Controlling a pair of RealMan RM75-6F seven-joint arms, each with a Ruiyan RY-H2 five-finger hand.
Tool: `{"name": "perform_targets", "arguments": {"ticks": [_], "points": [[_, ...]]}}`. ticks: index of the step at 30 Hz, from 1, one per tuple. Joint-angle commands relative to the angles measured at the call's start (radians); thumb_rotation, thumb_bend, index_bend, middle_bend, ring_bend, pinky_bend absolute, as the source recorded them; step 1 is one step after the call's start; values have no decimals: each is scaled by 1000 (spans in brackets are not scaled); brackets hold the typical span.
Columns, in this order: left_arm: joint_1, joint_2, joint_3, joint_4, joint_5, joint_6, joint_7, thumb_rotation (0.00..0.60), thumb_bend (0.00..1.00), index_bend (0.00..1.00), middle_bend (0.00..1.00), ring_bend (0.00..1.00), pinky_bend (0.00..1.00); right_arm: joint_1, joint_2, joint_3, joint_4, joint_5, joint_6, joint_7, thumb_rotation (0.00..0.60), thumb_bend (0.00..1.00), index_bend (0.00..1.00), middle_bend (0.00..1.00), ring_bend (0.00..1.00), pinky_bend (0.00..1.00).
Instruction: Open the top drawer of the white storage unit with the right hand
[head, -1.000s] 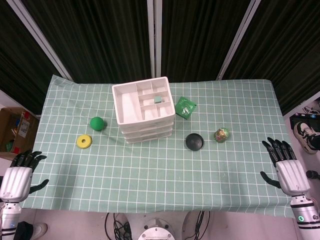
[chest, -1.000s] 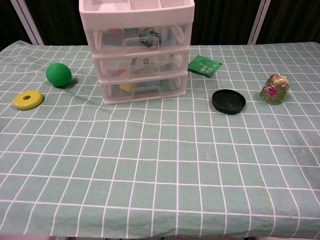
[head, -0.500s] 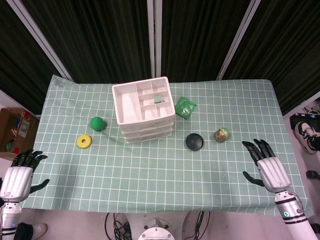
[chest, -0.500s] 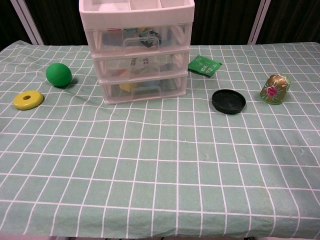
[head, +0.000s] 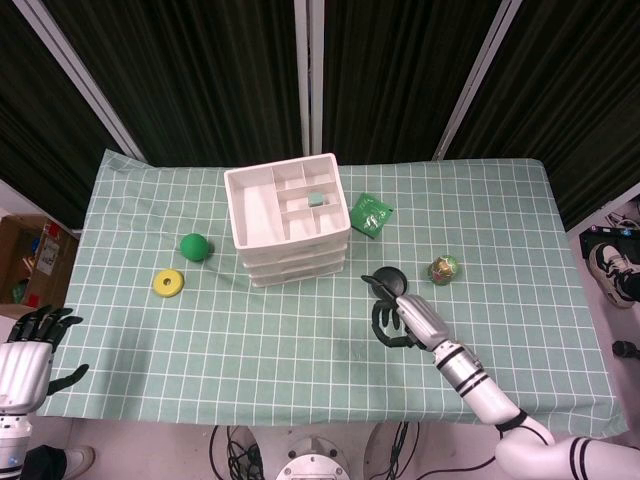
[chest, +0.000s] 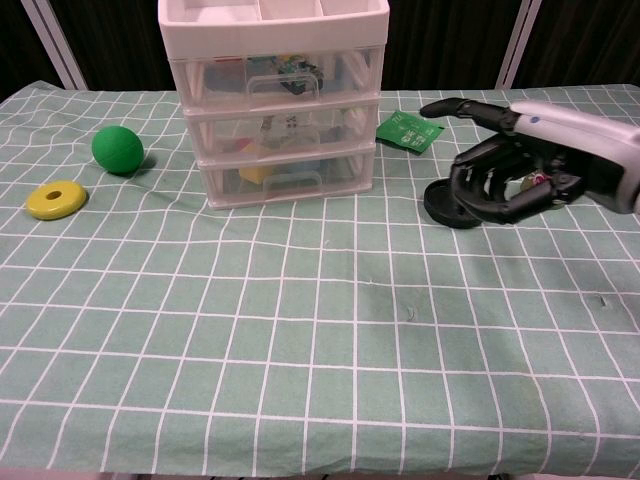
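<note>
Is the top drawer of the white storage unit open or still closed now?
Closed. In the chest view the top drawer sits flush with the two drawers below it, and the right robot hand is apart from its handle.

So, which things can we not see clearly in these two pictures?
- Floral jar: in the chest view the right hand covers nearly all of it.
- Black lid: partly behind that hand in both views.
- Left hand: at the frame edge in the head view, absent from the chest view.
- Top drawer contents: blurred through the clear plastic.
- Storage unit: top cut off in the chest view.
</note>
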Motion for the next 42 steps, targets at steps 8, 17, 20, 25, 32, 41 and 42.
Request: {"name": "perform_targets", "arguments": {"ticks": [8,17,20,25,32,41,42], "points": [[-2,3,-5,9,-1,-2,-11,600,0,303,231,153,200,167,-196,142,131,130,-201,380,600,537,45,639,680,809],[-8,3,-11,19,-3,-8,-22,600,0,303,231,153,199,256,-254,192,188,142,-265,439,600,547,81,638,682,810],[-7,3,-11,24,-4,-8,-26,600,0,303,232,153,200,278,-273,199,211,161,-274,418,600,554,81,637,681,810],[-3,2,-11,31,-8,-5,-35,600,0,303,232,153,199,304,-291,213,233,199,-288,393,600,574,81,634,681,810],[-1,1,-11,37,-8,-2,-40,600,0,303,232,153,199,335,-311,232,266,234,-316,382,600,576,89,632,681,810],[5,4,-9,35,-9,2,-40,600,0,304,232,153,199,355,-347,241,316,230,-327,406,600,610,224,645,682,810],[6,4,-9,36,-9,3,-40,600,0,305,232,153,199,354,-349,239,319,225,-325,410,600,612,242,646,682,810]]}}
